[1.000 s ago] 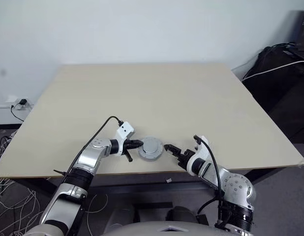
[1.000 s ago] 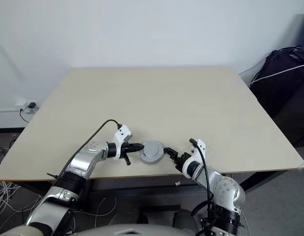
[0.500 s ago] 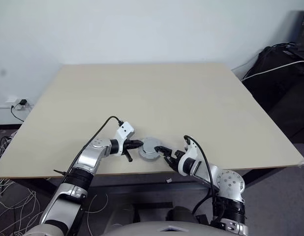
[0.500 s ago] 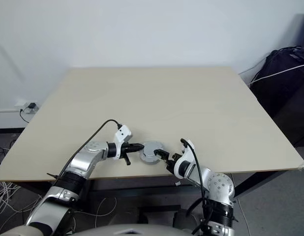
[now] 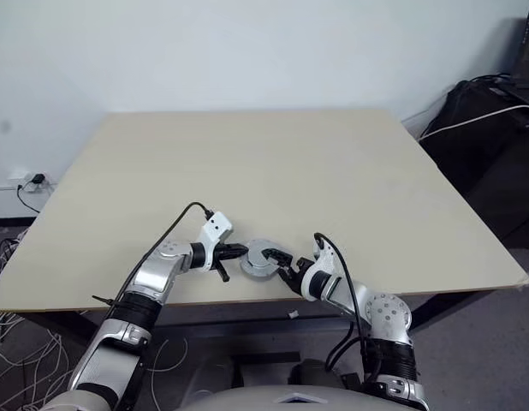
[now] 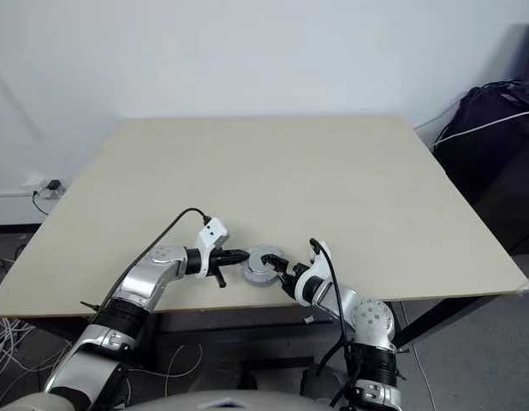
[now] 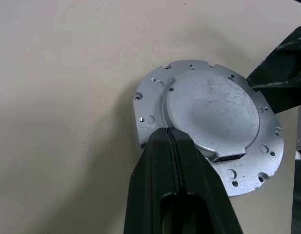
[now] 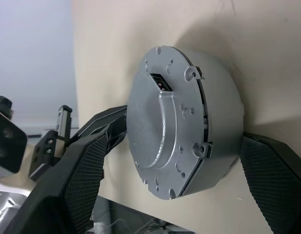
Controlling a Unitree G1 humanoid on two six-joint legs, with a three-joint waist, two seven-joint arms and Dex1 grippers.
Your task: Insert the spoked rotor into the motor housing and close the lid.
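Observation:
The silver lid (image 7: 214, 112) lies flat on top of a round grey body, the motor housing (image 8: 223, 117), near the table's front edge (image 5: 263, 257). There is a thin seam between the two. The spoked rotor is hidden. My left gripper (image 5: 244, 251) is shut with nothing in it, and its tips (image 7: 168, 134) rest against the lid's left rim. My right gripper (image 5: 280, 265) is open on the right of the housing. Its two fingers (image 8: 82, 180) stand on either side of the housing without closing on it.
The beige table (image 5: 273, 171) stretches far back behind the parts. A black bag with a white cable (image 5: 487, 120) stands off the table at the right. Cables lie on the floor and a socket is on the wall at the left.
My right gripper has moved left up to the housing and rolled, so its open fingers now stand on either side of it. The left gripper and the lid have not moved.

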